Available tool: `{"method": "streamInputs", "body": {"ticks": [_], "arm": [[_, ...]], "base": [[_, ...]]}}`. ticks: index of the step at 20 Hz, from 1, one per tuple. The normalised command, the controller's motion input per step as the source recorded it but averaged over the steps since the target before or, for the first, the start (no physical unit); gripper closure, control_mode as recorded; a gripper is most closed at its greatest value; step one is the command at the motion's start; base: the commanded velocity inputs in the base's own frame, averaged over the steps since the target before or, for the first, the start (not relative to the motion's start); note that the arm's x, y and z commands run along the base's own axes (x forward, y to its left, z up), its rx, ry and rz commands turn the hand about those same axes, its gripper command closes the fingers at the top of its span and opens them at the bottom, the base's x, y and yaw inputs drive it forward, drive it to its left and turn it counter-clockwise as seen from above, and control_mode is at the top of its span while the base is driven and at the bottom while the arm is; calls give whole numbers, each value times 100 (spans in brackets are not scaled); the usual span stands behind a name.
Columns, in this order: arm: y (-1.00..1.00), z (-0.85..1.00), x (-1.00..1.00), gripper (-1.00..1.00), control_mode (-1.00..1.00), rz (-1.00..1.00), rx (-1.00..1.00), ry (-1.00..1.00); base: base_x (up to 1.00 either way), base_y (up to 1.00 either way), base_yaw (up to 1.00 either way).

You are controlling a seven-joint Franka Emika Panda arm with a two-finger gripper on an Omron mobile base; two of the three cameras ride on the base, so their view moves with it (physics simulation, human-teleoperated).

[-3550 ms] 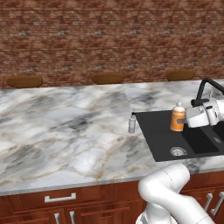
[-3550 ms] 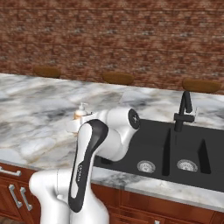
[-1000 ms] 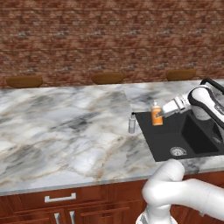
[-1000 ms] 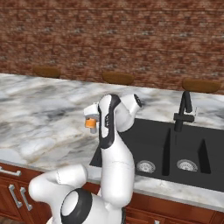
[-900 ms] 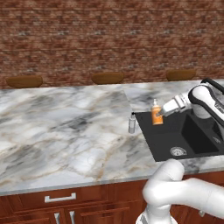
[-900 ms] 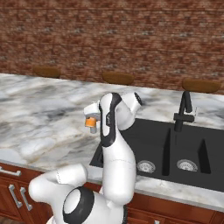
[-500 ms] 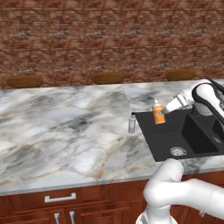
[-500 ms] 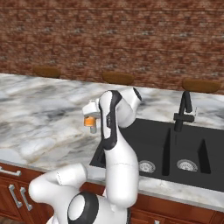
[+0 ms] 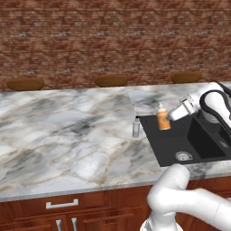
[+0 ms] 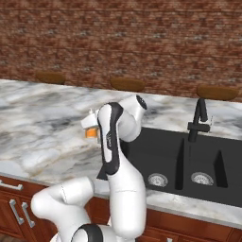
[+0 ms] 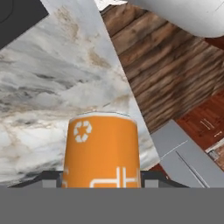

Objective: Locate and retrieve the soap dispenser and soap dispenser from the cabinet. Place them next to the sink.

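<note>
An orange soap dispenser (image 9: 163, 121) with a white pump head hangs upright near the left rim of the black sink (image 9: 171, 143), and my gripper (image 9: 173, 115) is shut on it. From the right it shows as the orange bottle (image 10: 90, 133) over the marble, just left of the sink (image 10: 160, 147), with the gripper (image 10: 89, 125) around it. In the hand view the orange bottle (image 11: 103, 144) stands between my fingertips (image 11: 49, 176). The pale grey soap dispenser (image 9: 136, 128) stands on the counter just left of the sink. The cabinet is below the counter.
A marble counter (image 9: 63, 131) stretches wide to the left. The black faucet (image 10: 199, 122) rises behind the sink's basins. Brown stools (image 9: 110, 80) line the counter's far side before a brick wall. Wooden drawers (image 9: 63, 205) sit below the front edge.
The hand has turned a little and the orange soap dispenser has sunk slightly by the sink's left rim. The grey soap dispenser has not moved.
</note>
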Motion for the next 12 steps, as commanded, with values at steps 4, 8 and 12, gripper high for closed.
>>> {"method": "streamInputs", "body": {"ticks": [4,8,12], "arm": [[-19,-22,-5,100,-100,24,0,-50],[-31,-21,2,100,-100,23,0,-50],[-12,-7,5,100,-100,19,-1,-31]], "base": [[0,0,0],[0,0,0],[0,0,0]]}}
